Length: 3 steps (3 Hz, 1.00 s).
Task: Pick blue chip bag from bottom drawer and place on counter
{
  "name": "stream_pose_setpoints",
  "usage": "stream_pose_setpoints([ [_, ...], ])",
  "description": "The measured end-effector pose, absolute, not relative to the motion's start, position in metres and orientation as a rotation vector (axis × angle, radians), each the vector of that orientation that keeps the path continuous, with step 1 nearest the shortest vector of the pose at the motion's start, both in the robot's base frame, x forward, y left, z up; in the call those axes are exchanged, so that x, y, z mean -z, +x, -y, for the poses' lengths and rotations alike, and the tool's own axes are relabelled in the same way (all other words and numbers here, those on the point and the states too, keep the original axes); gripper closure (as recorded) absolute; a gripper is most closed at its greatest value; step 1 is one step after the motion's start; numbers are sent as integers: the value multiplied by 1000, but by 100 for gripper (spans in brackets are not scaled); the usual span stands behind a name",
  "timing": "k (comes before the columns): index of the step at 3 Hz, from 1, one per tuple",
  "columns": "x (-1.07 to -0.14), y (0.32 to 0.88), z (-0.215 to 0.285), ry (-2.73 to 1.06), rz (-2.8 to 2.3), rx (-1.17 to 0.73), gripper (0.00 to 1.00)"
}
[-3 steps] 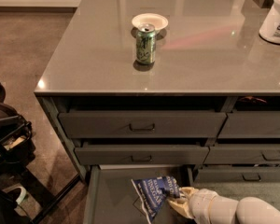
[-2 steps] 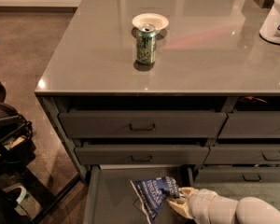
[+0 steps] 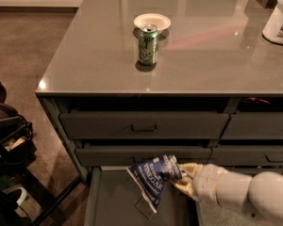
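Grey bottom drawer [image 3: 115, 210] stands open; the blue chip bag [image 3: 153, 181] hangs above its floor, long axis slanting down-left, clamped at its right end by the gripper [image 3: 180, 178]. The counter [image 3: 203, 60] lies above, farther back.

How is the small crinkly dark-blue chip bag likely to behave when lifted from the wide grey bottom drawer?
Probably floppy: the dark-blue chip bag, pinched at one end by the gripper above the grey bottom drawer, droops towards its free corner. Likely light, since that end grip alone seems to carry it. Its film looks creased but glossy, so it might slip.
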<state>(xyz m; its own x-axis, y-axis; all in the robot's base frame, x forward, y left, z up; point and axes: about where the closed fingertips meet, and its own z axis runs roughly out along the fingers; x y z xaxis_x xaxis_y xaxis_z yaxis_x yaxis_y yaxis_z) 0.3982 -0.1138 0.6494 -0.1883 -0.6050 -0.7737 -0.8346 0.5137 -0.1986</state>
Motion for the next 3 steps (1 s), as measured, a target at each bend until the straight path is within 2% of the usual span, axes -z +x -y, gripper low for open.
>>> stream_pose_setpoints([
  [2,-843,376,89,-1399,-1632,-66,100],
  [3,-843,376,89,-1400,-1631,-66,100],
])
